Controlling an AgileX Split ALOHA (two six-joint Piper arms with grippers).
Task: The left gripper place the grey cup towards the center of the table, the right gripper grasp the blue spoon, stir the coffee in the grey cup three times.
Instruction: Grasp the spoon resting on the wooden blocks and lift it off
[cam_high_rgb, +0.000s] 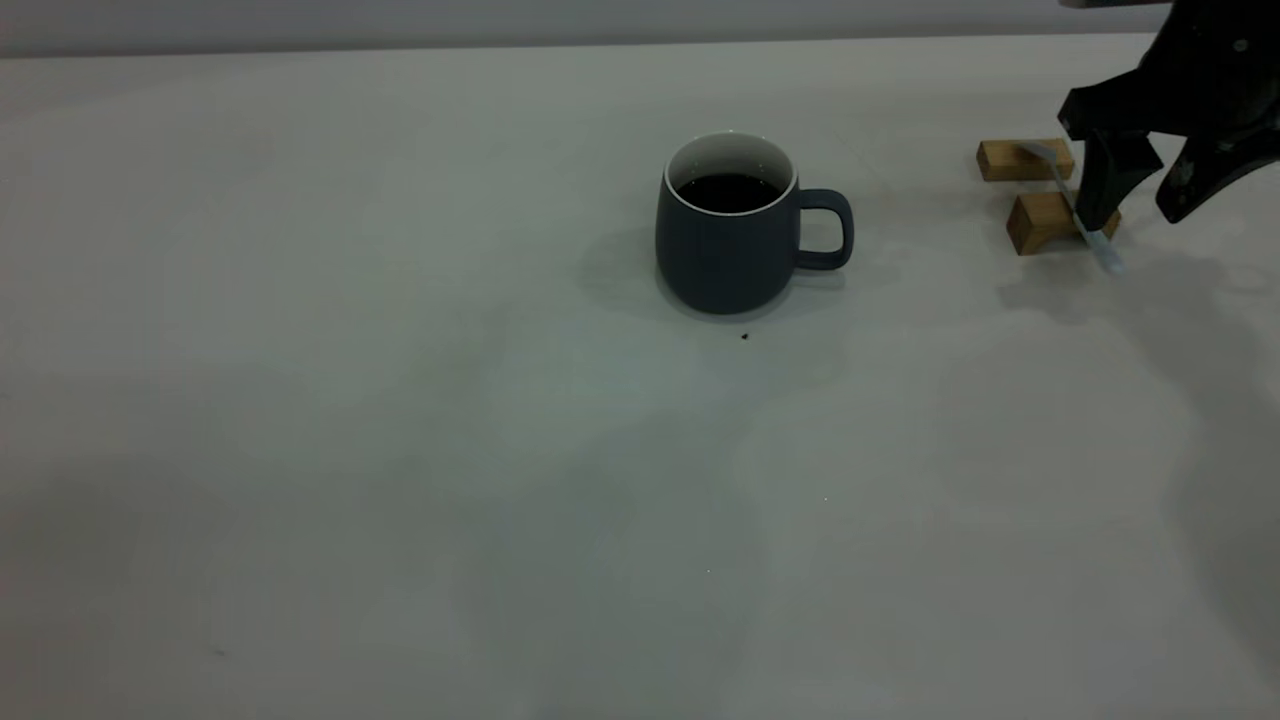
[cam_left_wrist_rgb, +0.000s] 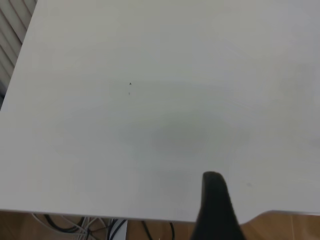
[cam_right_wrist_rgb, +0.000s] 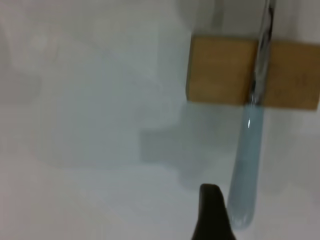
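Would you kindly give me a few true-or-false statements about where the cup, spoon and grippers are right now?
1. The grey cup stands upright near the middle of the table, with coffee in it. True.
2. The blue spoon is standing in the cup. False: it lies across two wooden blocks at the table's right side.
3. The right gripper is open at the spoon's handle. True.
4. The cup's handle points toward the left arm's side. False: it points toward the blocks, on the right arm's side.
5. The left gripper holds the cup. False: it is away from the cup, above bare table near an edge.
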